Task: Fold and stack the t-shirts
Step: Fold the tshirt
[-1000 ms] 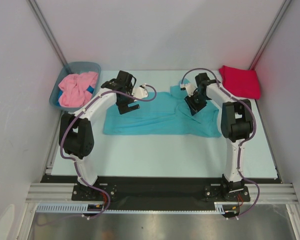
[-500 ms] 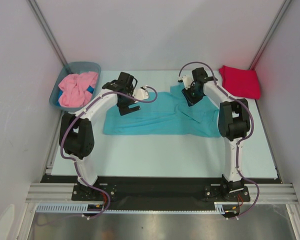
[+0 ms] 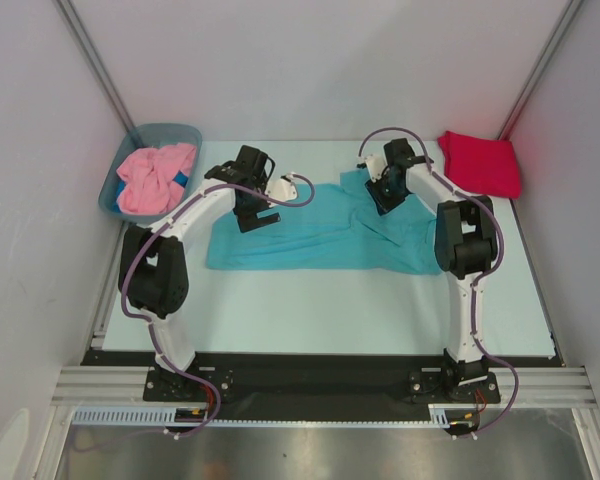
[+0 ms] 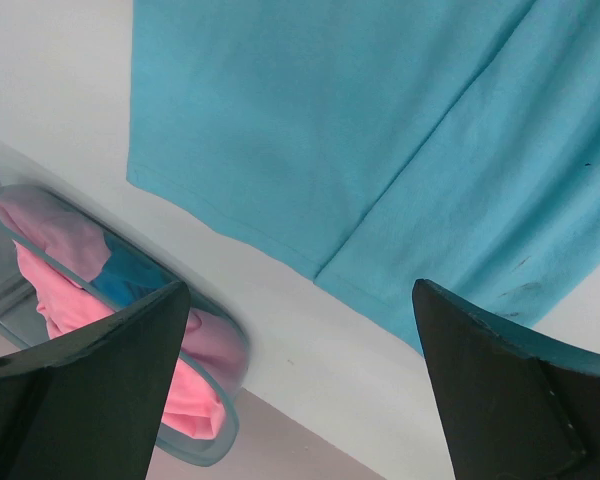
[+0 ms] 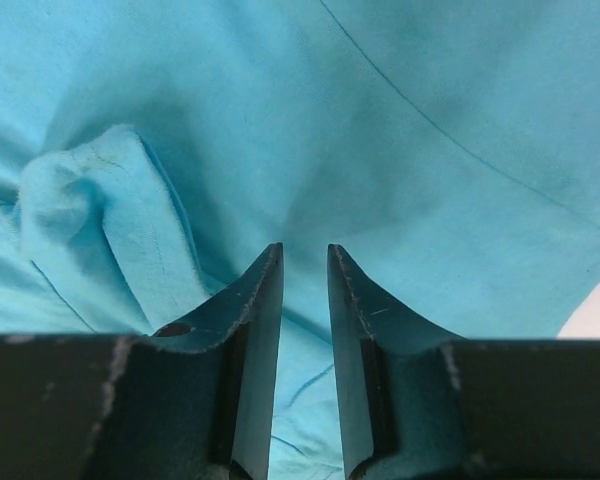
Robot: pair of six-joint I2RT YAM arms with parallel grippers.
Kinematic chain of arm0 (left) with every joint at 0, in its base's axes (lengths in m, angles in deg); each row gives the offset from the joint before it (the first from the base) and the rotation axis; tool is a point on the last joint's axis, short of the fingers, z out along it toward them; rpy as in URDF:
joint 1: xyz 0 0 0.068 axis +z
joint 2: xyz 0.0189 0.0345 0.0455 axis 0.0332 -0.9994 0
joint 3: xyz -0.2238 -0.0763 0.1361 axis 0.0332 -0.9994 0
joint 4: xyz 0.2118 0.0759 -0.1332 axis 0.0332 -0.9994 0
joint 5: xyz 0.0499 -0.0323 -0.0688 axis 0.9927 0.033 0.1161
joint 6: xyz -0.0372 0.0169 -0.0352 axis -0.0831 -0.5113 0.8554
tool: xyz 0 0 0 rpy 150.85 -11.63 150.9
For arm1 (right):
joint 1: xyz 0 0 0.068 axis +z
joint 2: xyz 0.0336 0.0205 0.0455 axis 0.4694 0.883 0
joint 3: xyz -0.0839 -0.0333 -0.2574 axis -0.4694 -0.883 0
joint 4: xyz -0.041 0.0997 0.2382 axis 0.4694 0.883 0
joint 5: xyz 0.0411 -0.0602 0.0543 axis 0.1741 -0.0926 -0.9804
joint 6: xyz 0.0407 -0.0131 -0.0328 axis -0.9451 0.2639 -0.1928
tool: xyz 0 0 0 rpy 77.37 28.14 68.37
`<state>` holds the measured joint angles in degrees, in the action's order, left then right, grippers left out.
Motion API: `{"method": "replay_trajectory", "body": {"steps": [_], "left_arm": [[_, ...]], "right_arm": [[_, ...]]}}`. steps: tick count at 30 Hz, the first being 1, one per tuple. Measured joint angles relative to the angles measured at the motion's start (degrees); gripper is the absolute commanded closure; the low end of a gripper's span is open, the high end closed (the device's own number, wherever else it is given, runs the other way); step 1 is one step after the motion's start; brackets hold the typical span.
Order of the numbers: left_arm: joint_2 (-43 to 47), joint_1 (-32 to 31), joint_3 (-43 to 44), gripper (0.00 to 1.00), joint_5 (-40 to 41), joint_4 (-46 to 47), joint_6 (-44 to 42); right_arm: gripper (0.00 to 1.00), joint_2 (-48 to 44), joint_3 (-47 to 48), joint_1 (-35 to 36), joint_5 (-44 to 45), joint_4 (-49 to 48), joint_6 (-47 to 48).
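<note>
Folding the turquoise t-shirt (image 3: 310,240), spread mid-frame on the bench (image 3: 310,310), seems barely begun: the left pincer (image 4: 300,287) hangs wide apart over its edge, while the right pincer (image 5: 305,250) is nearly together, grip unclear, and probably needs a sure pinch next.

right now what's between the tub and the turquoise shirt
Only a bare strip of table separates tub and turquoise shirt; the left wrist view shows it.

Robot lab cell here: bare white walls (image 3: 310,60), aluminium rail (image 3: 100,385), left arm (image 3: 195,210) and right arm (image 3: 467,310) bolted along it.
</note>
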<state>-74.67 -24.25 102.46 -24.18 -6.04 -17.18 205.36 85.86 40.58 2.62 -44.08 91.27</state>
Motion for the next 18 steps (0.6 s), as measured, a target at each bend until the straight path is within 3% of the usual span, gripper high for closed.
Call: {"method": "replay_trajectory", "body": {"steps": [18], "left_arm": [[0.00, -0.04, 0.00, 0.00, -0.02, 0.02, 0.00]], "right_arm": [[0.73, -3.17, -3.08, 1.44, -2.08, 2.80, 0.35]]}}
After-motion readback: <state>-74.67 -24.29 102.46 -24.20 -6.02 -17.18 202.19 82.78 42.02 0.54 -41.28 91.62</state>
